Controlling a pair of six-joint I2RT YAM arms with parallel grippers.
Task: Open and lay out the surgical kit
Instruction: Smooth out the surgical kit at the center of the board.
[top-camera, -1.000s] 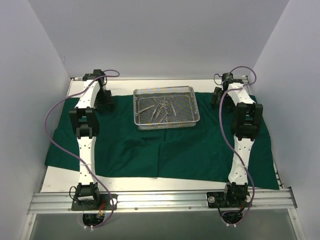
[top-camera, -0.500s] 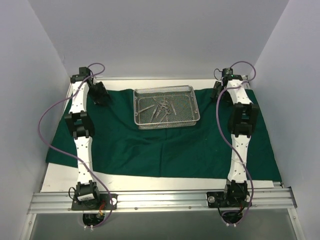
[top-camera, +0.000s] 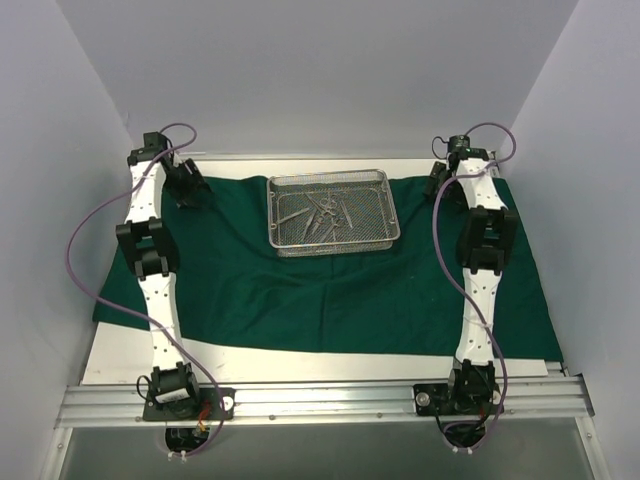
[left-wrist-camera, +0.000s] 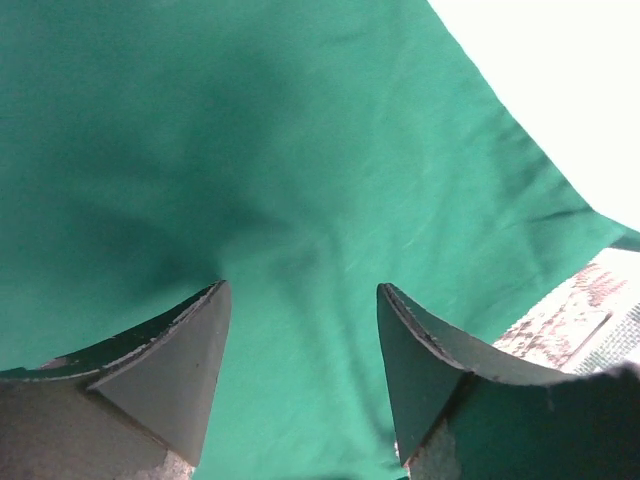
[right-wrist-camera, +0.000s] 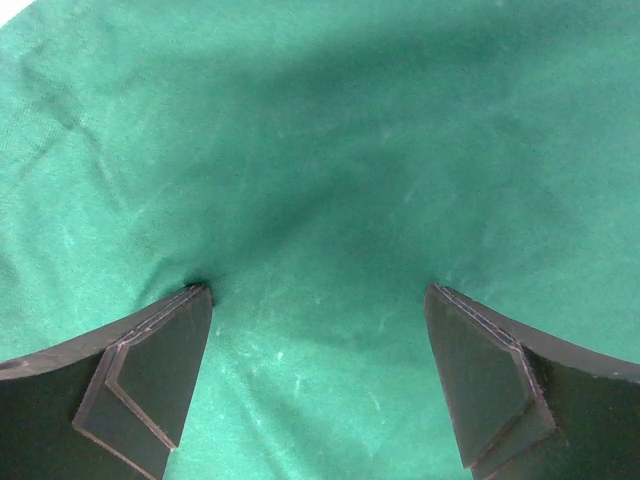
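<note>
The dark green cloth (top-camera: 300, 290) lies spread over the table, with the wire-mesh tray (top-camera: 330, 178) on its far middle. Several slim steel instruments (top-camera: 318, 215) lie inside the tray. My left gripper (top-camera: 188, 188) is at the cloth's far left corner. In the left wrist view it (left-wrist-camera: 300, 290) is open, both tips down on the cloth (left-wrist-camera: 250, 150), with a soft crease between them. My right gripper (top-camera: 438, 182) is at the far right corner. In the right wrist view it (right-wrist-camera: 318, 290) stands wide open, its tips on flat cloth (right-wrist-camera: 330, 150).
Bare white table (top-camera: 120, 360) shows in front of the cloth and at its left. Grey walls close in on both sides and at the back. A metal rail (top-camera: 320, 400) carries the arm bases. A speckled surface (left-wrist-camera: 580, 320) shows at the lower right of the left wrist view.
My left arm has swung outward to the far left, and the cloth's left part has spread that way. The cloth's near edge has drawn back a little. The right arm has barely shifted.
</note>
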